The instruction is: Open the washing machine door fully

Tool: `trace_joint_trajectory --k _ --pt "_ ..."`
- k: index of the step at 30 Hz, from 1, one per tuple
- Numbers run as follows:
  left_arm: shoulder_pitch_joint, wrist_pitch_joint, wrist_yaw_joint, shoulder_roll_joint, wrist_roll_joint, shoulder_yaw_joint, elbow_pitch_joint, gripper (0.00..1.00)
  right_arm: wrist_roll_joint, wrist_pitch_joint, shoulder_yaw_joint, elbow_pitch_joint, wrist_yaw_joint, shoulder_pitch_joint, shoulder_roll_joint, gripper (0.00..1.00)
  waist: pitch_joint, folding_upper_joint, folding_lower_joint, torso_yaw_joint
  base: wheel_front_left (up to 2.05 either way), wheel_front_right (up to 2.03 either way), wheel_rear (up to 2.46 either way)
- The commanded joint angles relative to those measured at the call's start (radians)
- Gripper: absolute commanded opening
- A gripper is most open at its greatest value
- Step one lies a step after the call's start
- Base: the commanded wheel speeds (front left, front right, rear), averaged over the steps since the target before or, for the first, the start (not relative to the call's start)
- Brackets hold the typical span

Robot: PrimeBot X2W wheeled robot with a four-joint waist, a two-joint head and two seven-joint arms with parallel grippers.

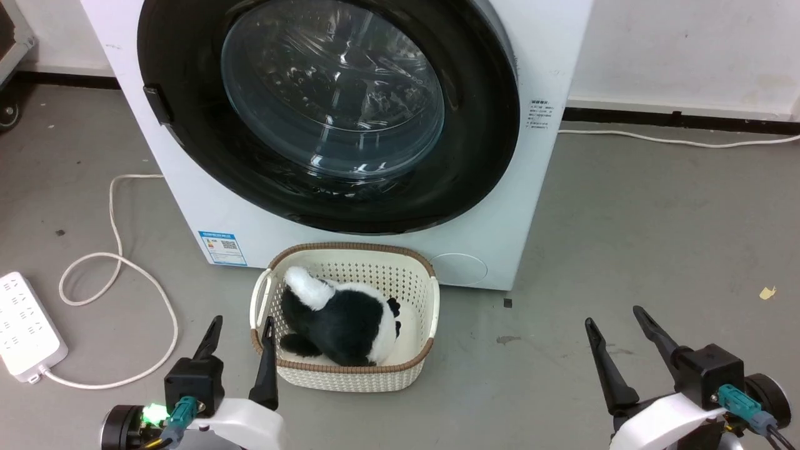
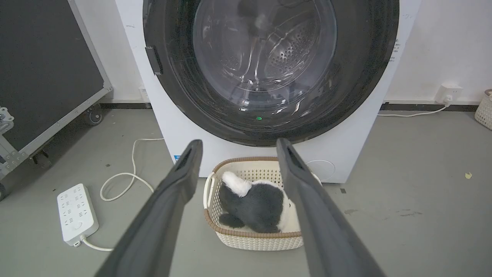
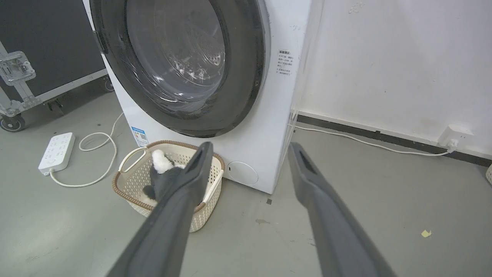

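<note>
Grippers sit nearest me, well above the floor (image 1: 656, 237): the left gripper (image 1: 244, 320) and the right gripper (image 1: 612, 315). Each has its two fingers spread apart with nothing between them, so I'd call them ready rather than working. The left one hangs higher than the basket (image 1: 350, 247), its inner finger seen against the rim. The right one is well apart, over bare floor.

Next out, the basket stands just in front of the washer (image 1: 550, 56), below the door. I cannot tell whether it touches the washer. A black-and-white plush (image 1: 337, 319) lies in it, likely parked there to be handy once the drum can be reached. Off to the left lies a power strip (image 1: 25, 325) with its looped cord (image 1: 115, 262). Another cable (image 1: 675, 140) runs along the wall on the right.

Farthest, the door (image 1: 331, 100) fills most of the washer's front and looks shut, its black rim flat against the panel. A small handle tab (image 1: 157, 103) sits on its left edge, so I judge it swings from the right — and the left gripper looks better placed to reach it. None of the opening is done yet.

Counted: two grippers, four fingers, one basket, one plush, one power strip, one cord, one cable, one door, one handle tab.
</note>
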Motion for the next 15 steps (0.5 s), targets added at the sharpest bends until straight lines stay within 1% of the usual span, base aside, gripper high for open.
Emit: trace_joint_trajectory --k 1,7,15 --pt "-0.004 -0.013 0.008 0.0 -0.004 -0.003 0.0 1.0 0.015 -0.017 -0.001 -0.002 0.0 -0.008 -0.006 1.0 0.006 -0.0001 0.0 0.002 0.0 0.0 0.0" --pt "-0.012 -0.025 0.014 0.0 -0.008 -0.011 -0.004 1.0 0.029 -0.03 -0.01 0.002 0.0 -0.026 -0.016 1.0 0.023 -0.0001 0.0 0.006 0.0 0.0 0.0" --pt "-0.031 -0.042 0.021 0.0 -0.01 -0.022 -0.013 1.0 0.068 -0.039 -0.015 0.003 0.0 -0.088 -0.048 1.0 0.062 -0.0001 0.0 0.012 0.0 0.0 0.0"
